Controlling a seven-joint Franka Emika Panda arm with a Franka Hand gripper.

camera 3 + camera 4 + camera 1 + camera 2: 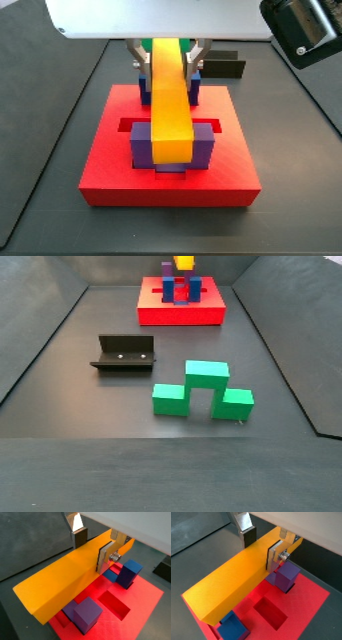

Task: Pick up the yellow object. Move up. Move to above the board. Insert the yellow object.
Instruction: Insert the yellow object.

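Observation:
My gripper (92, 549) is shut on the yellow object (63, 579), a long yellow-orange bar, with one finger on each long side; it also shows in a wrist view (262, 548). In a side view the gripper (167, 60) holds the bar (168, 105) level over the middle of the red board (107, 170), in line with the gap between the upright purple (140, 140) and blue (195, 88) blocks. I cannot tell if the bar touches them. Red recesses (270, 612) lie open below. In a side view the bar (183, 262) is above the board (181, 314).
The dark fixture (124, 354) stands on the grey floor in front of the board, and also shows in a side view (225, 68). A green stepped block (201, 391) lies nearer the camera. Sloped grey walls enclose the floor.

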